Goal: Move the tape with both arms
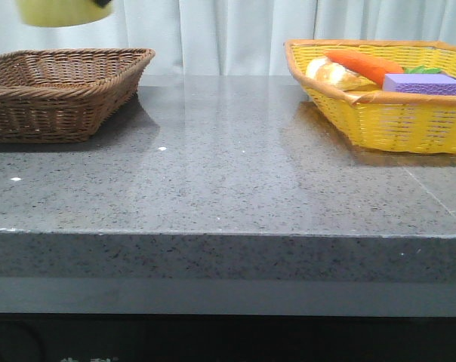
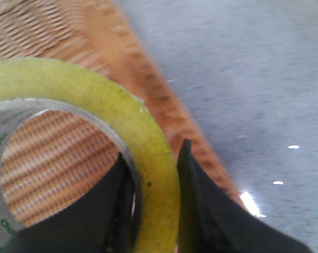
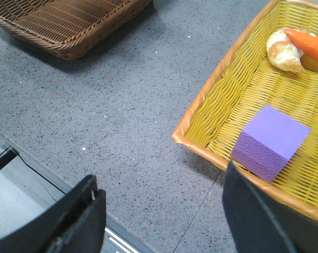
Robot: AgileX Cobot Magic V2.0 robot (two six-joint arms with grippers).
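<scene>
Tape is pinched in the left gripper, one finger inside the core and one outside on the yellow wall, held up in the air over the brown wicker basket. Right gripper hangs with fingers spread wide and nothing between them, above the grey table right by the yellow basket with the purple block in it

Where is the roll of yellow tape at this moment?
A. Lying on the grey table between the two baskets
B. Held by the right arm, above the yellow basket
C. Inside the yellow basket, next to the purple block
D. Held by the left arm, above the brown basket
D. In the left wrist view the left gripper has its jaws closed on the wall of the tape, with the brown basket beneath it; the right gripper is open and empty.
</scene>
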